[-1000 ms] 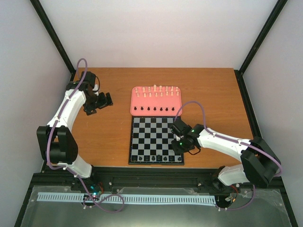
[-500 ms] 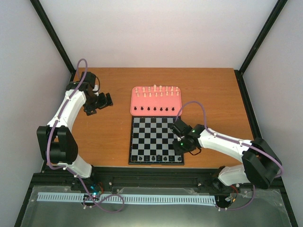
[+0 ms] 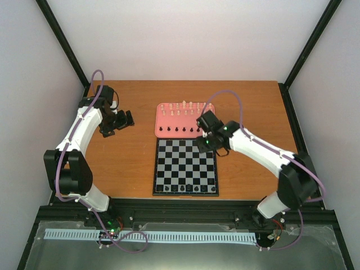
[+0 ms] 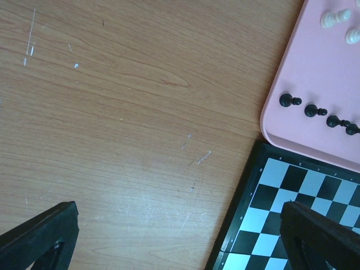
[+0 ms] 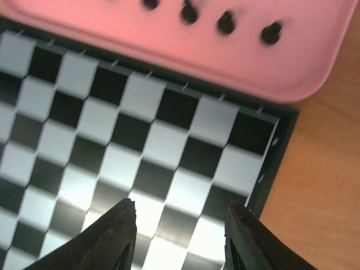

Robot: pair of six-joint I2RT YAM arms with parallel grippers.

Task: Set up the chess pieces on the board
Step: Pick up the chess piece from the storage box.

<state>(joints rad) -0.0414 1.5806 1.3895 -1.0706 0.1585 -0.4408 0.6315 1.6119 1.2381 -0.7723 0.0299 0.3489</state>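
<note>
The board lies mid-table with several black chess pieces along its near row. More black pieces and cream-white pieces stand in the pink tray just beyond it. My right gripper hovers open over the board's far right corner, empty, its fingers well apart. Black pieces in the tray lie just ahead of it. My left gripper is open over bare table left of the tray. Its view shows the board's corner and tray pieces.
The wooden table is bounded by a black frame and white walls. The pink tray's rim butts against the board's far edge. The right arm's purple cable arches over the tray's right end.
My right gripper has swung from the board's near right part up to its far right corner beside the tray. The left arm has not moved.
</note>
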